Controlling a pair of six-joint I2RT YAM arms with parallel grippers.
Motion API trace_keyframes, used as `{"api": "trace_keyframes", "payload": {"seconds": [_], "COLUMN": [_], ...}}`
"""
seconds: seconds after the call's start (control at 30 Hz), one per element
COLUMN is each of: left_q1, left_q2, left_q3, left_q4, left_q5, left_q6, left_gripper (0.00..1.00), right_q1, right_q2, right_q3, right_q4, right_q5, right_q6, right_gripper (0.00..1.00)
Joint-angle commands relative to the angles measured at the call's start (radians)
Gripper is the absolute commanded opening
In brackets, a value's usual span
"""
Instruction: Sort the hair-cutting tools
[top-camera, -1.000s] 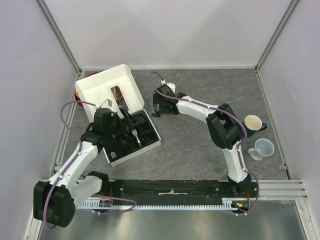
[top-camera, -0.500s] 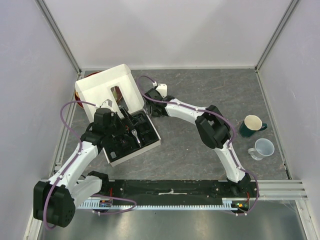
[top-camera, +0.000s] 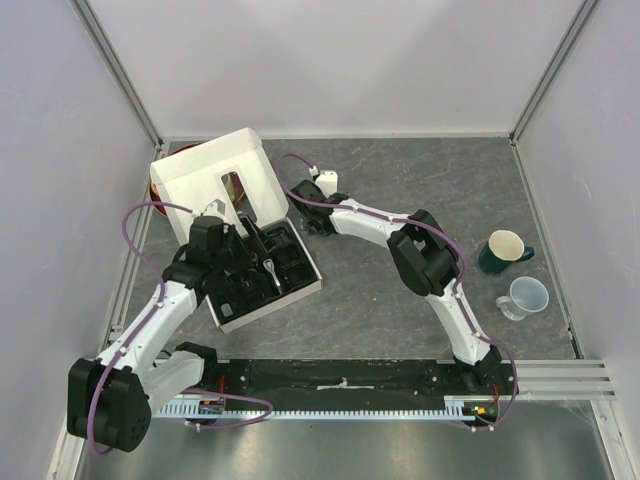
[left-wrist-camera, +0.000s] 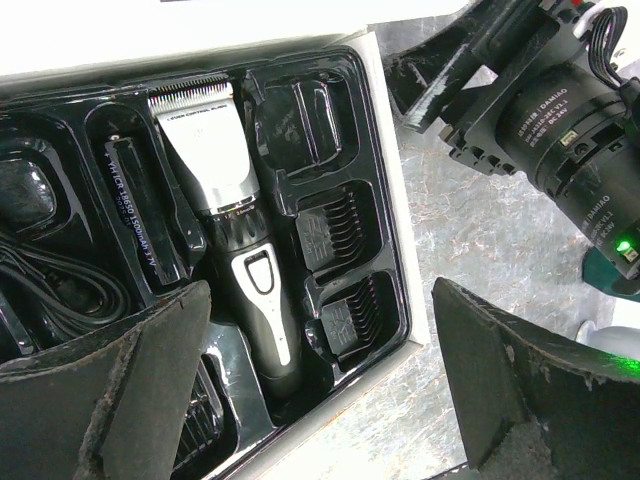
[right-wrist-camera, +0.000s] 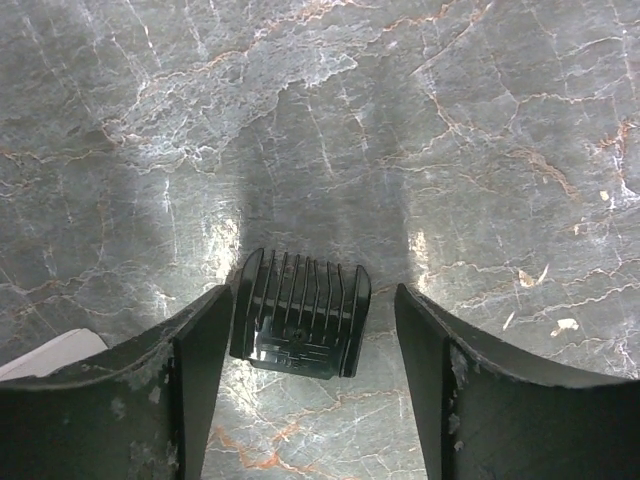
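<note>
The black-and-silver clipper (left-wrist-camera: 235, 240) lies in the black tray (left-wrist-camera: 392, 262) of the white box, silver blade head toward the far end. Beside it sit two comb guards (left-wrist-camera: 330, 235) (left-wrist-camera: 352, 315) in their pockets, and the coiled cord (left-wrist-camera: 50, 285) lies at the left. My left gripper (left-wrist-camera: 320, 292) hangs open over the middle of the tray, holding nothing. One more comb guard (right-wrist-camera: 300, 315) lies flat on the grey table, just right of the box. My right gripper (right-wrist-camera: 312, 312) straddles it, open; the left finger is at its edge, the right finger stands apart.
The box's white lid (top-camera: 215, 175) stands open at the back left, with a reddish bowl (top-camera: 158, 186) behind it. A green mug (top-camera: 507, 248) and a clear cup (top-camera: 525, 295) stand at the far right. My right forearm (left-wrist-camera: 560, 120) reaches close past the box's right side.
My right gripper has come down a little at the box's right side. The left arm has stayed over the tray.
</note>
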Motion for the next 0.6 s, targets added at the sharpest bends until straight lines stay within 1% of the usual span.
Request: {"api": "trace_keyframes", "payload": {"seconds": [0.0, 0.03, 0.1, 0.13, 0.23, 0.3, 0.43, 0.57], "left_q1": [0.001, -0.001, -0.001, 0.001, 0.001, -0.001, -0.001, -0.005], "left_q2": [0.007, 0.009, 0.004, 0.004, 0.0, 0.0, -0.002, -0.022], "left_q3": [0.013, 0.013, 0.01, 0.011, 0.008, 0.005, -0.004, -0.029], "left_q4": [0.017, 0.017, 0.018, 0.015, 0.021, 0.029, 0.095, 0.176], "left_q5": [-0.006, -0.005, 0.0, -0.002, 0.006, 0.02, 0.135, 0.204], "left_q6": [0.034, 0.034, 0.034, 0.036, 0.034, 0.036, 0.051, 0.053], "left_gripper": [0.97, 0.97, 0.97, 0.97, 0.97, 0.97, 0.95, 0.93], "right_q1": [-0.017, -0.021, -0.027, -0.027, -0.034, -0.037, -0.042, -0.045], "right_q2": [-0.004, -0.003, 0.003, 0.003, -0.012, -0.03, -0.098, -0.228], "right_q3": [-0.048, -0.052, -0.057, -0.063, -0.08, -0.086, -0.126, -0.173], "right_q4": [-0.013, -0.013, -0.013, -0.013, -0.012, -0.007, 0.01, 0.036], "right_q5": [-0.091, -0.097, -0.111, -0.111, -0.108, -0.107, -0.119, -0.153], "right_q6": [0.069, 0.073, 0.081, 0.086, 0.101, 0.106, 0.118, 0.136], "right_gripper": [0.7, 0.63, 0.58, 0.53, 0.44, 0.43, 0.41, 0.41]}}
